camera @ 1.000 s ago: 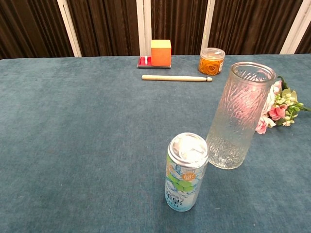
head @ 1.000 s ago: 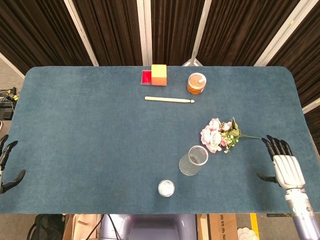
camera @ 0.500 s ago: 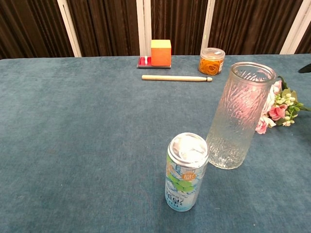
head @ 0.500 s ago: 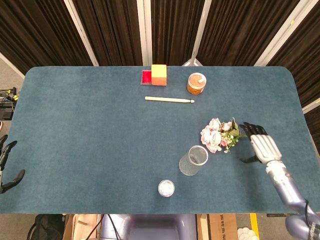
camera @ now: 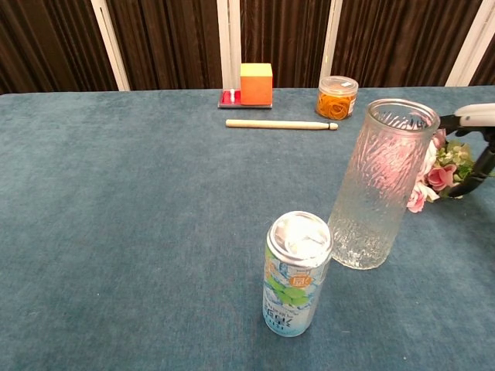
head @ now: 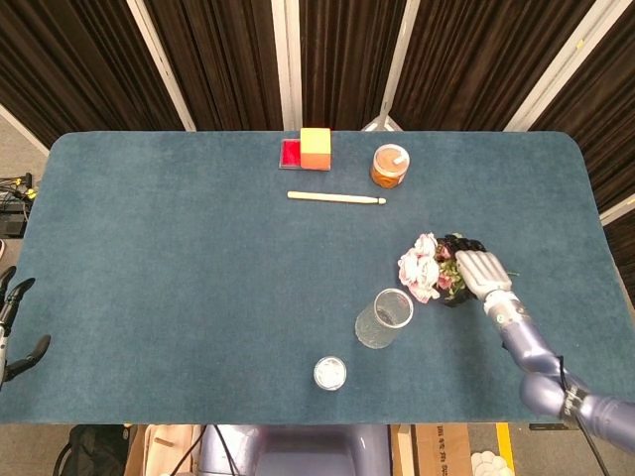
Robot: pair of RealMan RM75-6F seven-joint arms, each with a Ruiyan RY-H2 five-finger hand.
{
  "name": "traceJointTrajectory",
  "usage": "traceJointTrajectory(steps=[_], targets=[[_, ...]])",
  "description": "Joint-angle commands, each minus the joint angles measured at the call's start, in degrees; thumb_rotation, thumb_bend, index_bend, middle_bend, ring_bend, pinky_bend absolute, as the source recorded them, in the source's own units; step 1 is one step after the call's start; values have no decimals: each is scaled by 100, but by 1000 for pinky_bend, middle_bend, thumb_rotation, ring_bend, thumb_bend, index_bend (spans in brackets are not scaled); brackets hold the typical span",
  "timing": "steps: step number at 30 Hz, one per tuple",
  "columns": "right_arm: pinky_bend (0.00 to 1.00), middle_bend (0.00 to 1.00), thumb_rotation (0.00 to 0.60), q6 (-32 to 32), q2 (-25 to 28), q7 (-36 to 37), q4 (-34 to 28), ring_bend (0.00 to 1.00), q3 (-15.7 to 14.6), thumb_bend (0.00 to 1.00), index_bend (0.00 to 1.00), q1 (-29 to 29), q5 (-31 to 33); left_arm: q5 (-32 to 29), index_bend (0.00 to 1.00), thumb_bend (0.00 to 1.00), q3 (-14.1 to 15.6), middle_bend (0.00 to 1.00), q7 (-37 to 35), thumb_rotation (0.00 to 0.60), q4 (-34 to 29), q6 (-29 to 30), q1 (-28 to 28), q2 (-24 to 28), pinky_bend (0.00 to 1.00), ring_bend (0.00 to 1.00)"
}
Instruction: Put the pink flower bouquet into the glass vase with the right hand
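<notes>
The pink flower bouquet (head: pixel 422 268) lies on the blue table right of centre, blooms pointing left. In the chest view the bouquet (camera: pixel 433 176) shows partly behind the vase. The clear glass vase (head: pixel 384 317) (camera: pixel 379 185) stands upright and empty just in front of and left of the flowers. My right hand (head: pixel 477 270) (camera: pixel 478 135) hovers over the bouquet's green stem end, fingers spread above it and thumb hanging below, not closed on it. My left hand (head: pixel 12 332) sits at the table's left edge with fingers apart, holding nothing.
A drinks can (head: pixel 330 374) (camera: pixel 296 274) stands near the front edge, left of the vase. At the back are an orange block (head: pixel 316 147) beside a red piece (head: pixel 291 154), a jar of rubber bands (head: pixel 390 166) and a wooden stick (head: pixel 335 197).
My right hand has moved from the table's right front edge leftward and away from me, arriving over the bouquet's stems. The bouquet, the vase and the left hand have stayed put.
</notes>
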Motion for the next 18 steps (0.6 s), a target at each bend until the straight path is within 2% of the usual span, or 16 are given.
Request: traceJointTrajectory(steps=[1,5,13,18], targets=[[0,68,600,-107,-181,-143,196,27,-79,82,100,186,264,-6,137,335,-5,0,16,600,-1,4,2,-10,93,0],[0,81,600,-159,-350,-130,393,87,-97,82,117,329,432,-18,137,336,-11,0,45,600,1,5,4,-25,93,0],[12,290,600,157,-735,-243,756,307,-98,80,297,512,512,-38,138,336,-14,0,128,600,-4,-34,-11,-59,93,0],[95,367,600,281,-912,-422,1005,410,-137,147,380,628,510,-9,141,336,9,0,121,600,-32,-57,-18,-57,93,0]])
